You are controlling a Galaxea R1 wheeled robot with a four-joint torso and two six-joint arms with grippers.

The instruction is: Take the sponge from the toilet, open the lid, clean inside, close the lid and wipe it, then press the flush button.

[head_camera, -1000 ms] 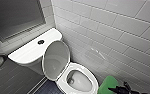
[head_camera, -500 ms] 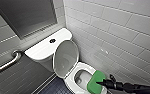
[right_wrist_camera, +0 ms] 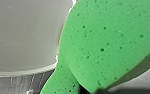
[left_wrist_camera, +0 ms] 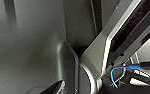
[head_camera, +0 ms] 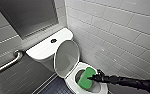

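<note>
Right arm stretched in level, right hand point(head_camera: 93, 78) clamped on the green sponge point(head_camera: 85, 77), sponge tilted over the toilet point(head_camera: 71, 80) bowl, lid point(head_camera: 66, 58) up.

**Black arm and grey metal frame of a wheeled robot**

The right arm point(head_camera: 127, 81) is a slim, matte black tube, thicker at its base and narrowing to a dark, knobbly right gripper point(head_camera: 93, 78). At the left wrist, pale grey metal bars point(left_wrist_camera: 101, 50) with bright edges frame a dark panel point(left_wrist_camera: 136, 22), dotted with small black screws point(left_wrist_camera: 121, 53). A thin blue cable point(left_wrist_camera: 132, 66) loops beneath them. The smooth grey curved shell point(left_wrist_camera: 36, 50) alongside is probably the robot's casing.
</note>
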